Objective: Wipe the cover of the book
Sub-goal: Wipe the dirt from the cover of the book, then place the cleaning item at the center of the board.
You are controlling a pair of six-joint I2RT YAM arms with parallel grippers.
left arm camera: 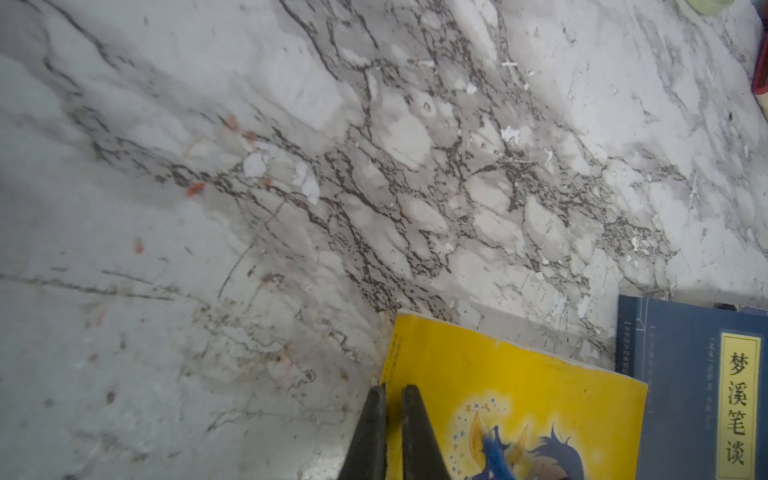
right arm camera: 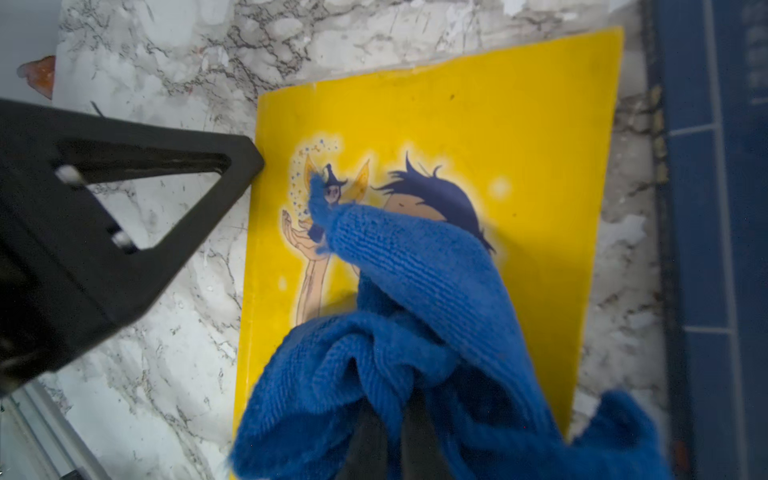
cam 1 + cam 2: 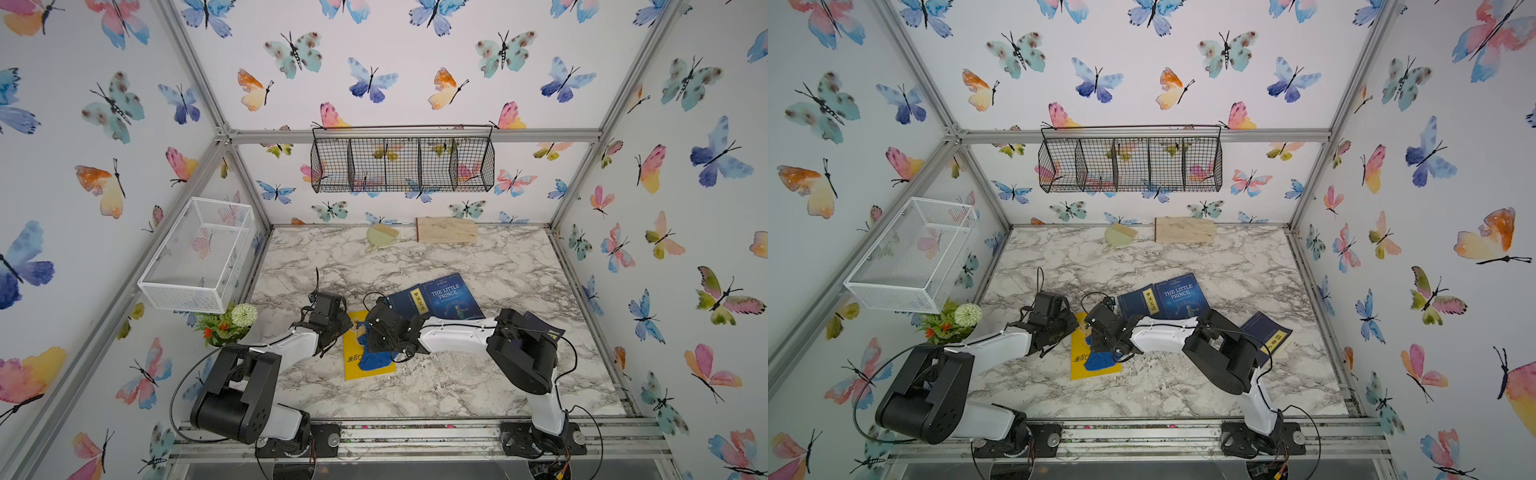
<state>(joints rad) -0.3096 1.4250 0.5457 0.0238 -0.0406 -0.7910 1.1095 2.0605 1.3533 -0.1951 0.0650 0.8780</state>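
The blue cloth (image 2: 415, 332) sits bunched in my right gripper's (image 2: 388, 428) pinch, draped on the yellow book (image 2: 519, 104), which lies flat on the surface (image 1: 249, 166). My left gripper (image 1: 393, 390), pressed together, seems to pin its edge. I'd sweep flat and lightly across the bare cover.

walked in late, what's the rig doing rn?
It is wiping a book cover. The right hand is shut on a bunched blue cloth that lies on the cover of the yellow book, which is flat on the table. The left hand is shut, with its tips at the book's edge, apparently steadying it. Two blue books lie just beyond, untouched.
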